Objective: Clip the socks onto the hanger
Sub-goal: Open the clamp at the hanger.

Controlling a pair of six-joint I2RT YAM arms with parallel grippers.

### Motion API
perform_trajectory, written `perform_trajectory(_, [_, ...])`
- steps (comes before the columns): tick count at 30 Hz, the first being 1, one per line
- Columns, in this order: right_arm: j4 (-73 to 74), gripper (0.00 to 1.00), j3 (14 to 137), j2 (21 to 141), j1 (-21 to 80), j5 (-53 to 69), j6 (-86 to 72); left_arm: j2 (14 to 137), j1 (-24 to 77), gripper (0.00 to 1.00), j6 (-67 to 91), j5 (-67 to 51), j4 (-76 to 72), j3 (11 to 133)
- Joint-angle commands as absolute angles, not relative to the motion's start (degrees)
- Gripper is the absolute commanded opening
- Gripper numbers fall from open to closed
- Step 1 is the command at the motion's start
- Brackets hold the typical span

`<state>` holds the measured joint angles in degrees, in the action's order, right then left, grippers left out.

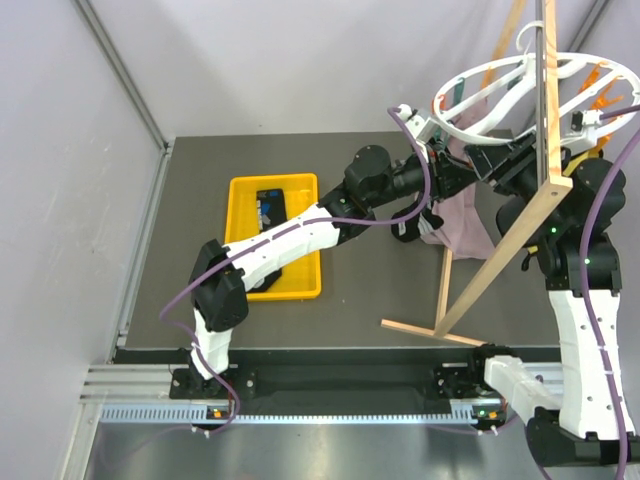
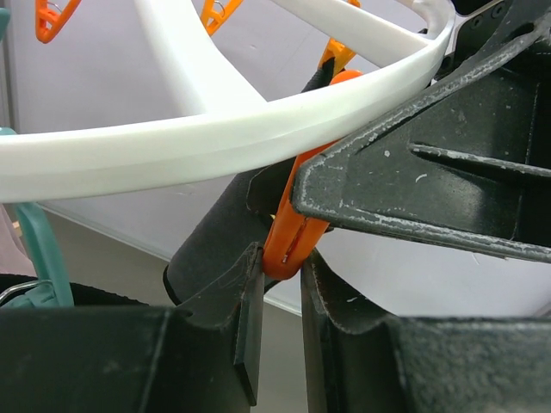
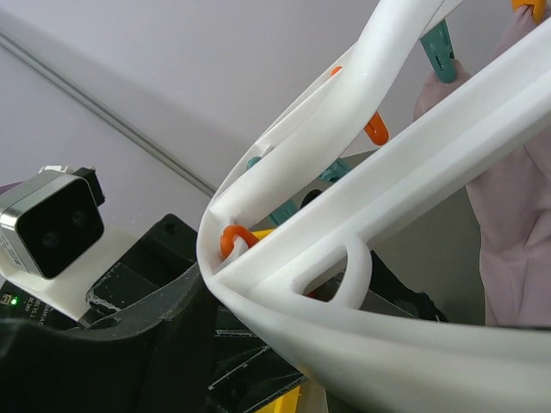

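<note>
— Where did the left arm [image 1: 290, 240] stretch?
— Diagonally from lower left to upper right. The left gripper [image 1: 441, 165] pinched an orange clip [image 2: 288, 245], its fingers [image 2: 241, 318] nearly together.
— And the right arm [image 1: 580, 330]?
— It stood upright at the right edge. The right gripper [image 1: 500, 168] pointed left, and its jaws were unclear.

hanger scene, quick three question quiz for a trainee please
1. True or false: the yellow tray is empty.
2. What does the left tool pinch? A teal clip, B orange clip, C purple cable.
3. What colour is the cloth hanging from the hanger?
Key: 1 false, a sock lies in it; 2 B; 3 pink.
</note>
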<state>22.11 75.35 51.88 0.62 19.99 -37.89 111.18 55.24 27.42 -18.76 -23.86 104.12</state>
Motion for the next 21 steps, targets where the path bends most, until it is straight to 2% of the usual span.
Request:
perform_trajectory(1, [24.9, 0.01, 75.0, 51.0, 0.4, 21.8, -37.9, 110.7, 55.3, 0.0, 28.9, -18.5, -27.0, 107.2])
perform_trajectory(4, [25.7, 0.07, 75.6, 51.0, 0.4, 21.2, -36.7, 110.2, 55.4, 0.0, 28.0, -18.3, -25.0, 107.8])
perform_trajectory(5, [26.8, 0.2, 76.0, 51.3, 0.5, 20.9, -36.0, 110.0, 55.4, 0.0, 27.8, -18.0, -23.1, 108.0])
perform_trajectory(8, [30.6, 0.41, 78.9, 53.0, 0.5, 20.0, -31.7, 109.4, 55.4, 0.0, 27.2, -16.1, -18.7, 108.8])
perform_trajectory(19, [39.8, 0.46, 87.3, 55.9, 0.4, 16.5, -23.4, 109.6, 56.2, 0.0, 26.6, -10.6, -12.9, 109.9])
perform_trajectory(21, [40.5, 0.57, 88.1, 56.1, 0.4, 16.3, -21.9, 109.8, 56.4, 0.0, 26.0, -10.1, -12.2, 110.4])
